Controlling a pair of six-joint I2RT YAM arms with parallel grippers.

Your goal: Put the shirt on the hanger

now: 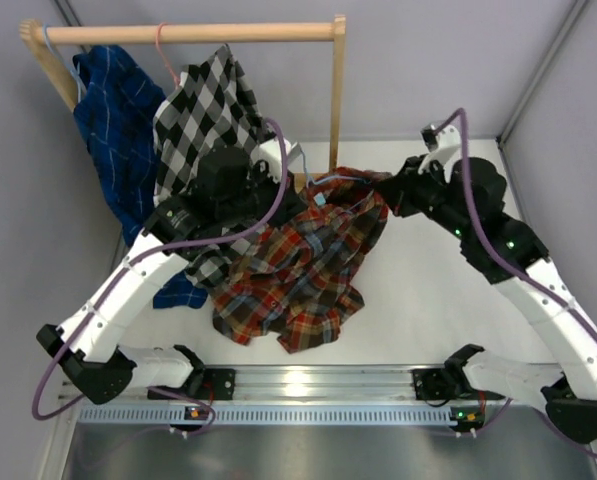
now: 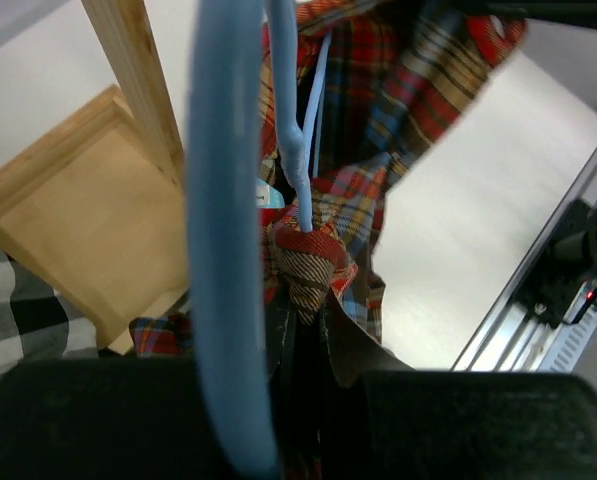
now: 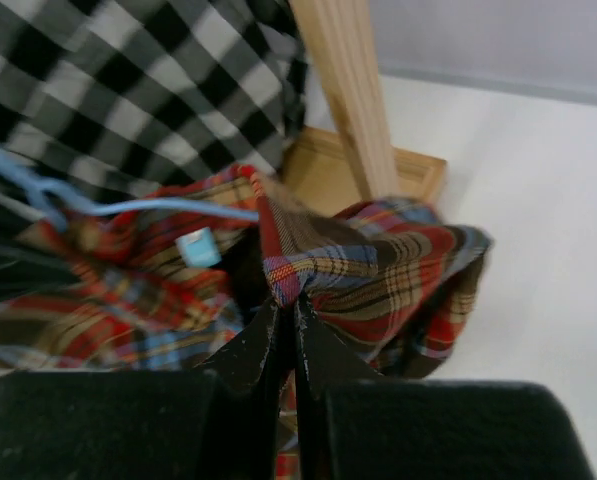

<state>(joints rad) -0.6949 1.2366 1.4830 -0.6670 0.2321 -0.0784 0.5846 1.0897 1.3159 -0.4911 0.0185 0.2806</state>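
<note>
The shirt point(image 1: 298, 270) sprawls over the tabletop point(image 1: 448, 300), its collar end raised beside the rack post point(image 1: 336, 100). It looks like soft, light flannel, likely to sag and bunch, so it is best held at the collar or shoulder seams. The right gripper point(image 3: 286, 315) has its fingers point(image 3: 243, 355) pressed together on a fold. The left gripper point(image 2: 303, 325) pinches the collar where the hanger point(image 2: 300, 150), thin and probably springy, enters.

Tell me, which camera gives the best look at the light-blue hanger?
The left wrist view: the hanger looms large, its thick bar and thin neck running against the plaid shirt. The right wrist view catches only a thin blue strand; from the top, the left arm and shirt hide only part of it.
</note>
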